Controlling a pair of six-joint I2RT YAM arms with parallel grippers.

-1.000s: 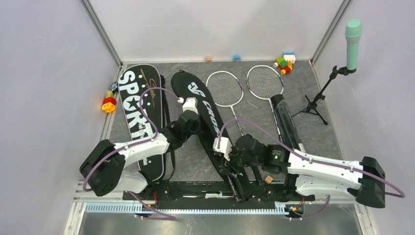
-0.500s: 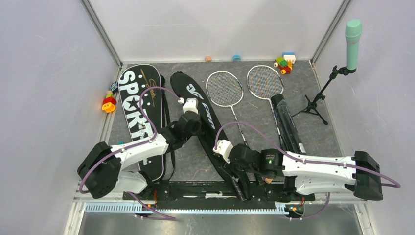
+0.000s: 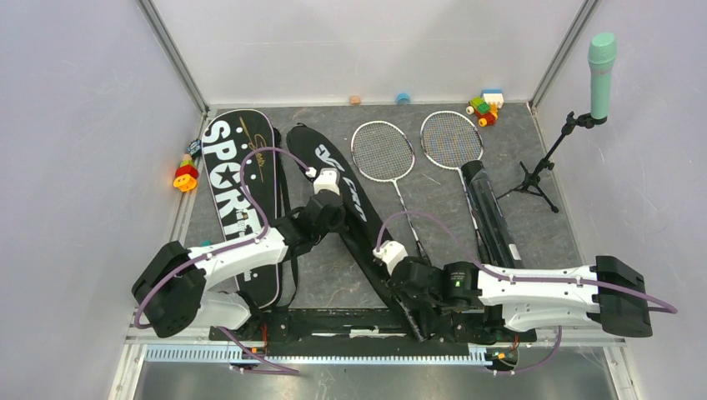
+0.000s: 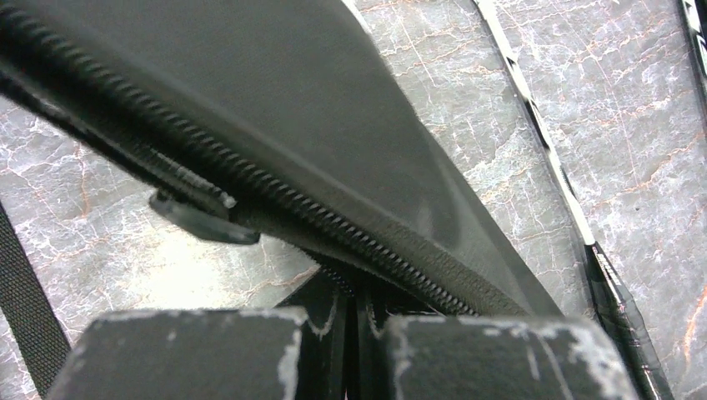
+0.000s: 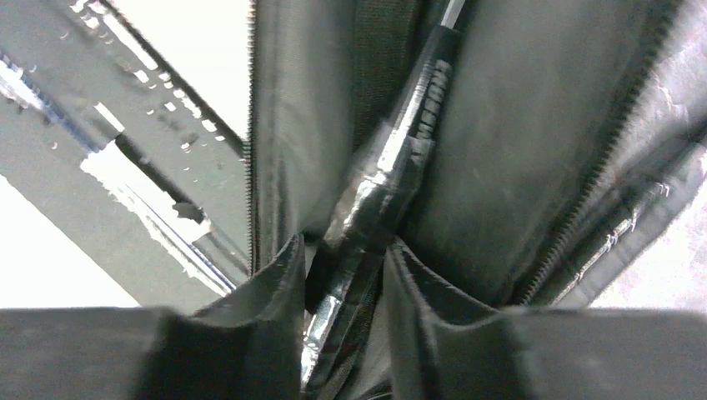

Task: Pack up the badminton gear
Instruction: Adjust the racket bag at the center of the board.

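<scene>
We are holding the CROSSWAY bag [image 3: 329, 154], which is lying slantwise across the middle of the surface, its wide end toward the far edge and its narrow end reaching the near edge. Our left gripper [image 4: 357, 325] is pinched tight on the bag's zip edge [image 4: 275, 208] partway along its length, and appears to be keeping that flap raised off the surface. Our right gripper [image 5: 342, 283] is working at the narrow end by the near edge. Its fingers [image 5: 275, 292] are about a quarter spread and closing, one on each side of a glossy black racket handle [image 5: 400, 150] that is lying inside the opened bag. We cannot tell whether they are pressing it or only flanking it.

We are judging the packing to be at an early stage. Two racket heads [image 3: 382, 150] [image 3: 450, 137] are showing on the bare surface near the far edge, just right of the bag. The long black tube [image 3: 488, 208] is lying to the right of them, toward the right edge. The SPORT bag [image 3: 229, 187] is lying along the left edge with no gripper on it. We are not finding any loose shuttlecocks. Still to do, as we read it: seating a racket fully in the bag, zipping it, then dealing with the other two rackets, the second bag and the tube.
</scene>
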